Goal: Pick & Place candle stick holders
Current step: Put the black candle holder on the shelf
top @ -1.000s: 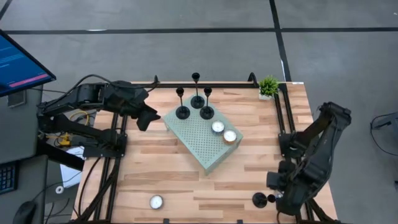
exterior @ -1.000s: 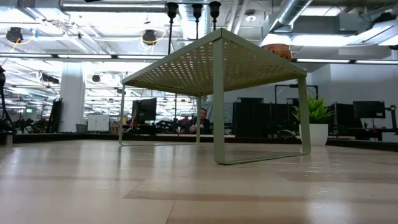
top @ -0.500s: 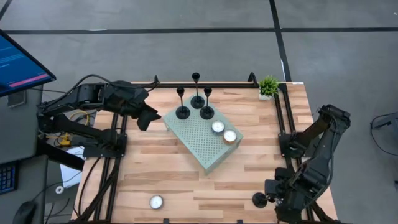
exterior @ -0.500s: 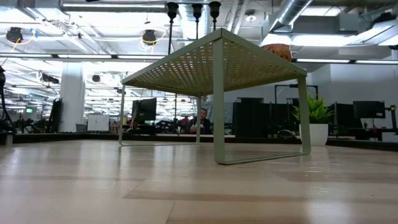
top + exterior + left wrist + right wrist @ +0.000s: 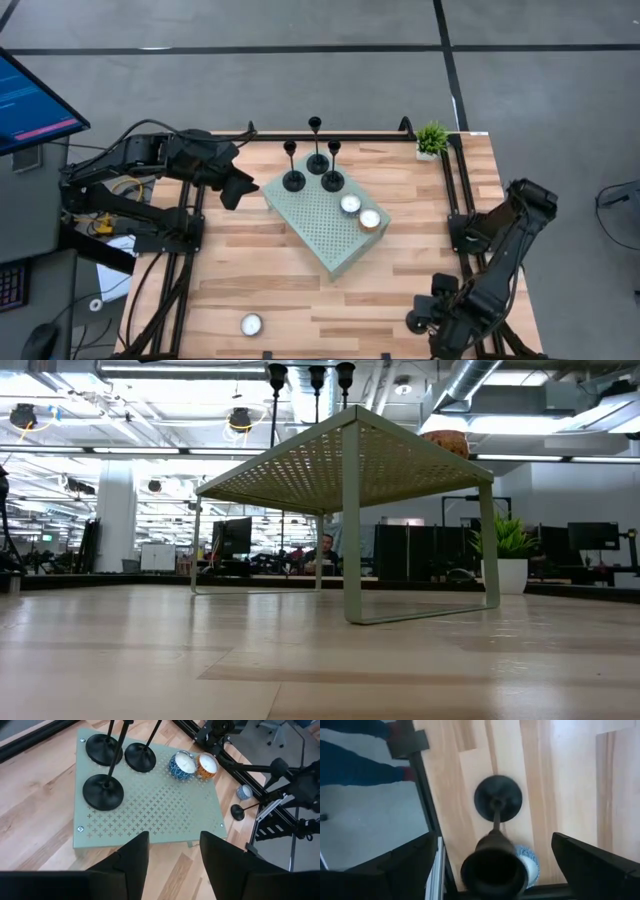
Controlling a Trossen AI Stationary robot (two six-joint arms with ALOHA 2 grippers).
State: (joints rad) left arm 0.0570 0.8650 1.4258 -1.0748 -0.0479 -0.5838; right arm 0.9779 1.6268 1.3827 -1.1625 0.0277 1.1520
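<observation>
Three black candle stick holders (image 5: 317, 163) stand by their disc bases on the far end of a pale green perforated riser (image 5: 320, 235); they also show in the left wrist view (image 5: 103, 791). The fourth holder (image 5: 415, 322) stands by its base on the wood near the table's near right corner. My right gripper (image 5: 494, 842) is open above it. One finger is on either side of its top cup (image 5: 494, 868), and neither touches it. My left gripper (image 5: 172, 852) is open and empty at the riser's left (image 5: 235, 187).
Two tealights (image 5: 350, 204) (image 5: 370, 219) sit on the riser's right side. Another tealight (image 5: 250, 324) lies near the table's near edge. A further tealight (image 5: 529, 864) sits by the fourth holder. A small potted plant (image 5: 432, 138) stands at the far right corner.
My right gripper has gone a little toward the table's near edge and left, closing in over the fourth holder. The holder has stayed where it was.
</observation>
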